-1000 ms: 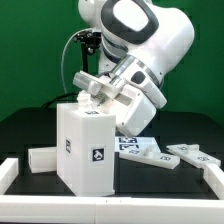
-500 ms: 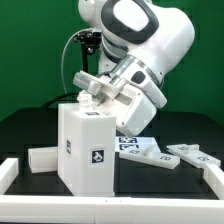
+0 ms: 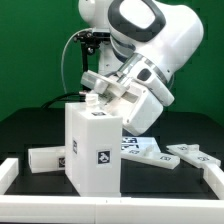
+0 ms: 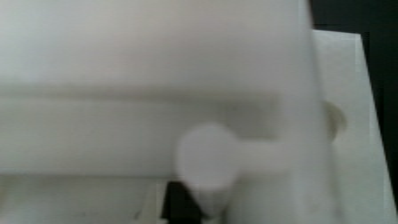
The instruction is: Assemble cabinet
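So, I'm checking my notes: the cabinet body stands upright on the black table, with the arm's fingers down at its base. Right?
Not quite. The exterior view shows the cabinet body upright on the black table, but the fingers are up at its top, not its base.

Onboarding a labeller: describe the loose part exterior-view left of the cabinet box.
Find the tall white cabinet box at centre. At its base, on the exterior view's left, lies a low white part. It is alone there; the other loose parts lie opposite.
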Robot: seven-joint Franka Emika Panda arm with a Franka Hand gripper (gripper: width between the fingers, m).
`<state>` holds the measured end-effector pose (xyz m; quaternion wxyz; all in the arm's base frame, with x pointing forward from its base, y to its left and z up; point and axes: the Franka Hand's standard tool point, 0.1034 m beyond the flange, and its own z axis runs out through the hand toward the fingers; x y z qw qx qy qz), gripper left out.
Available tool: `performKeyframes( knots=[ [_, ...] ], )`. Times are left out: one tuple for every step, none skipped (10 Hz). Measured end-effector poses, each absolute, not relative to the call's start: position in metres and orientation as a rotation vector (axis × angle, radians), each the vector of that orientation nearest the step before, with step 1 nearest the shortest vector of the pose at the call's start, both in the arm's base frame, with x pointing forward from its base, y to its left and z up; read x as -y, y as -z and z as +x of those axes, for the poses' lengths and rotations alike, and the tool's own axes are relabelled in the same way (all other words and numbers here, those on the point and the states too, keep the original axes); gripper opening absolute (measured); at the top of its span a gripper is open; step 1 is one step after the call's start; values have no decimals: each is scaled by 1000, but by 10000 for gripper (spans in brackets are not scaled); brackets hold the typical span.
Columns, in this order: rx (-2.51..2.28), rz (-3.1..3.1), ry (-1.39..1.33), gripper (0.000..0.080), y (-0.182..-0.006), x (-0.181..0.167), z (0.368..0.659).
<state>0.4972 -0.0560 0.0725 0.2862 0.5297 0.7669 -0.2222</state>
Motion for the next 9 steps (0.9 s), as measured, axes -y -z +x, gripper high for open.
performKeyframes(
  knots=[
    [-2001, 1514, 597, 87, -79, 46, 499],
    [-1947, 1657, 586, 87, -88, 37, 503],
    [-1911, 1753, 574, 87, -97, 32, 507],
    [-1899, 1853, 536, 87, -105, 31, 510],
    [-1891, 1937, 499, 88, -111, 33, 511],
    [-2033, 1850, 445, 88, -108, 37, 509],
    [-2086, 1875, 413, 88, -107, 45, 506],
    [-2112, 1915, 371, 88, -109, 53, 508],
    [-2121, 1962, 340, 88, -111, 57, 508]
  ],
)
